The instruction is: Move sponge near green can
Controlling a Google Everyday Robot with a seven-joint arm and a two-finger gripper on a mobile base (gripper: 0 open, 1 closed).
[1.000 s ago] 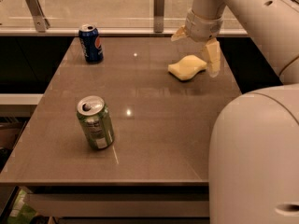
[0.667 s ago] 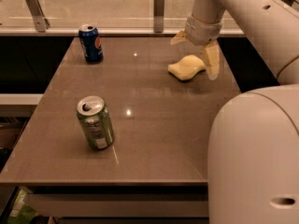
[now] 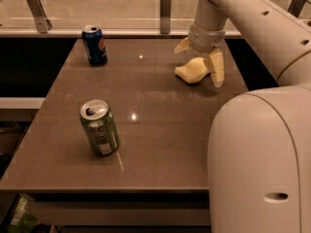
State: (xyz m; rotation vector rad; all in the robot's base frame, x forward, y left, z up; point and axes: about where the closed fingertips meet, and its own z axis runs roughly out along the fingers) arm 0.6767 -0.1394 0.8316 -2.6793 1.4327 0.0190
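The pale yellow sponge (image 3: 192,70) lies on the brown table (image 3: 160,125) at the far right. My gripper (image 3: 198,65) hangs over it, open, with one cream finger (image 3: 217,68) to the sponge's right and the other (image 3: 183,45) behind it on the left. The sponge sits between the fingers and still rests on the table. The green can (image 3: 100,127) stands upright at the front left, far from the sponge.
A blue Pepsi can (image 3: 95,44) stands at the table's far left corner. A glass rail with metal posts (image 3: 165,4) runs behind the table. My white arm and body (image 3: 260,154) fill the right foreground, over the table's front right corner.
My gripper has come down slightly around the sponge. The sponge and both cans have not moved.
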